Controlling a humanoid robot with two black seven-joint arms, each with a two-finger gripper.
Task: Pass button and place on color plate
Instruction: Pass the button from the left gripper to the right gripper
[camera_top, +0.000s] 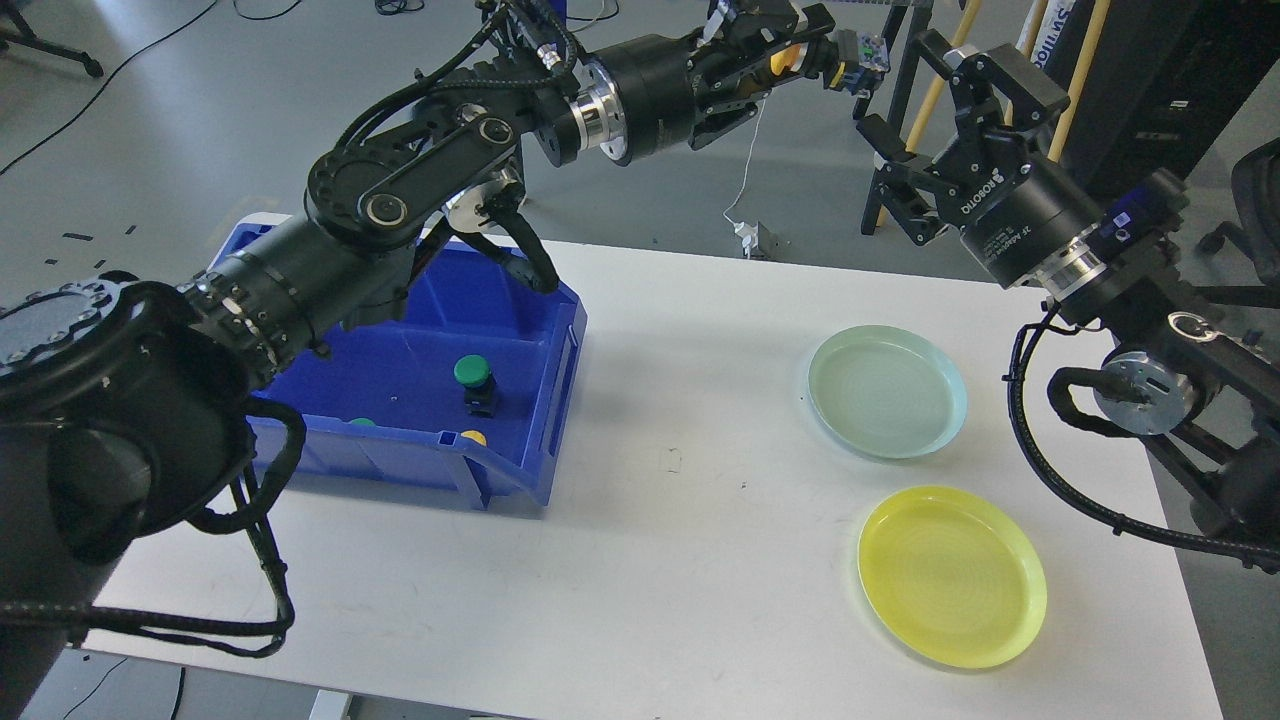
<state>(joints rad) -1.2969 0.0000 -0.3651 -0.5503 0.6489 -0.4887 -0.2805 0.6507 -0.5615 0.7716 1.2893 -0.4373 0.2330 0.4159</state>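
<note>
My left gripper (812, 52) is raised high above the table's far edge and is shut on a yellow-capped button (787, 58), whose blue body (866, 55) sticks out to the right. My right gripper (925, 118) is open and empty, just right of and below that button. A pale green plate (887, 391) and a yellow plate (951, 575) lie on the right half of the white table. A blue bin (540, 400) at the left holds a green-capped button (473, 374) and parts of further green (361, 422) and yellow (472, 437) buttons.
The white table (680, 540) carries the bin at the left and the two plates at the right. Beyond its far edge there is grey floor with cables, a black stand (890, 150) and yellow poles.
</note>
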